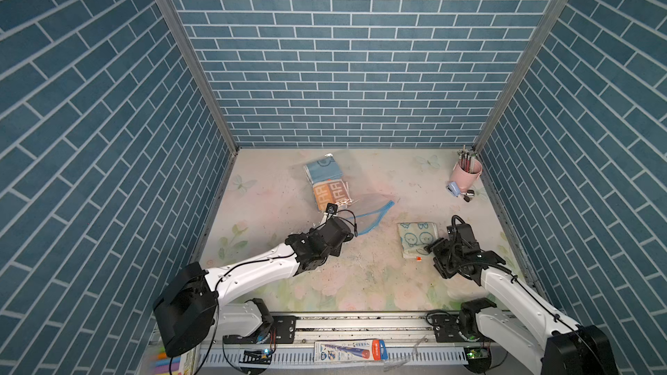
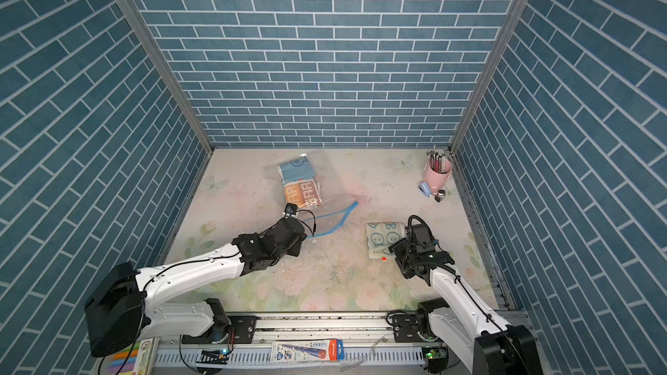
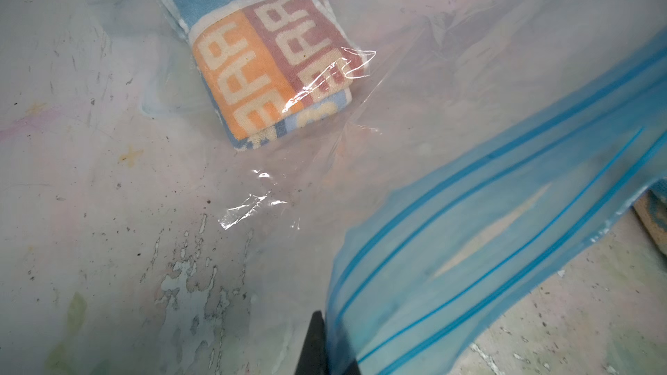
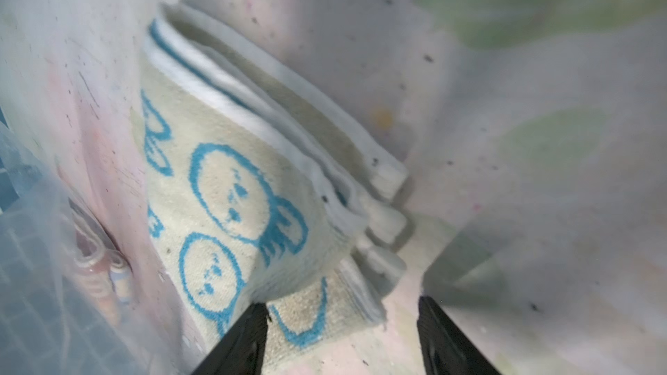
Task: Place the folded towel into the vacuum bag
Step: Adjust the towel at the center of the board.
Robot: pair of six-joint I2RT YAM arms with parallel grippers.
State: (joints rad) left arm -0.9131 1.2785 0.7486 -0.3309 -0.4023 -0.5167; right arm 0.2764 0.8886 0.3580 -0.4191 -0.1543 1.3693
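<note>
The clear vacuum bag [image 1: 364, 207] [image 2: 330, 211] lies mid-table, its blue zip strip [image 3: 487, 239] lifted. Inside it are a blue towel [image 1: 322, 169] and an orange-and-brown lettered towel [image 3: 274, 63]. My left gripper [image 3: 330, 340] is shut on the bag's zip edge; in both top views the wrist hides its fingers. To the right, flat on the table, lies the folded towel [image 1: 417, 238] [image 2: 384, 238] [image 4: 234, 211], cream with blue cartoon faces. My right gripper [image 4: 343, 322] is open at its near corner. One finger rests over the cloth, the other over bare table.
A pink cup of pens [image 1: 465, 171] and a small blue clip-like object [image 1: 453, 188] stand at the back right corner. A small orange bit [image 1: 419, 258] lies by the towel. Blue brick walls close three sides. The arm rail [image 1: 361, 322] runs along the front.
</note>
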